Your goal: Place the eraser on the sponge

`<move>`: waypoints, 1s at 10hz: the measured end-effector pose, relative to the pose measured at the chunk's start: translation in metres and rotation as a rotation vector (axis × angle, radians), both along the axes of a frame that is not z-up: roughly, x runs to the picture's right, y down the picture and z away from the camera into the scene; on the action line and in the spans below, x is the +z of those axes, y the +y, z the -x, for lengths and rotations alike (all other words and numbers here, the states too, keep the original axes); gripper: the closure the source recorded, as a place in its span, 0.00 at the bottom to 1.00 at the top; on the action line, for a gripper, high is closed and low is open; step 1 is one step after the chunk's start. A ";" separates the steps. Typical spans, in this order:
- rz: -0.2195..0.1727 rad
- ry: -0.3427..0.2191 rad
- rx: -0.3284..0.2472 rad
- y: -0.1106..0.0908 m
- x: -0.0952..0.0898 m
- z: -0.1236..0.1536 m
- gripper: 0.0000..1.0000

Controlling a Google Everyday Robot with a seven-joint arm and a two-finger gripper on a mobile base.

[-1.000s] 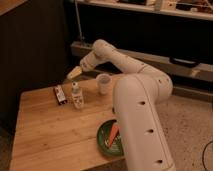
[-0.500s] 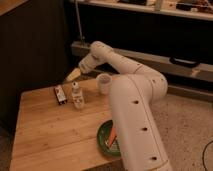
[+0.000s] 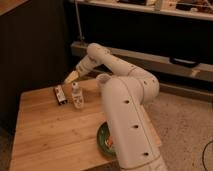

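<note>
The eraser is a small dark block with a pale label. It lies flat near the far left of the wooden table. My gripper hangs just above and to the right of it, tilted down toward the table's back edge and not touching it. The sponge is out of view; my white arm covers much of the table's right side.
A small white bottle stands upright right beside the eraser. A white cup sits behind it near the arm. A green plate with a carrot lies at the front, partly under the arm. A dark wall rises to the left.
The gripper has crept slightly left and down toward the eraser. The arm's near section has shifted a little left. The objects on the table have not moved.
</note>
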State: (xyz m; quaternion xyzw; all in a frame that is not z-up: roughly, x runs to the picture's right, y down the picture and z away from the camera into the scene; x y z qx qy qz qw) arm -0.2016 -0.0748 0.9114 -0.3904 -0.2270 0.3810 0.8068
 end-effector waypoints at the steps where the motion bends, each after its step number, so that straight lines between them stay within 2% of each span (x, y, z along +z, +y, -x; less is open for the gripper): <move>1: 0.006 -0.002 -0.012 0.004 0.003 0.004 0.20; 5: 0.020 -0.008 -0.056 0.021 0.009 0.021 0.20; 10: 0.041 -0.055 -0.108 0.039 0.011 0.057 0.20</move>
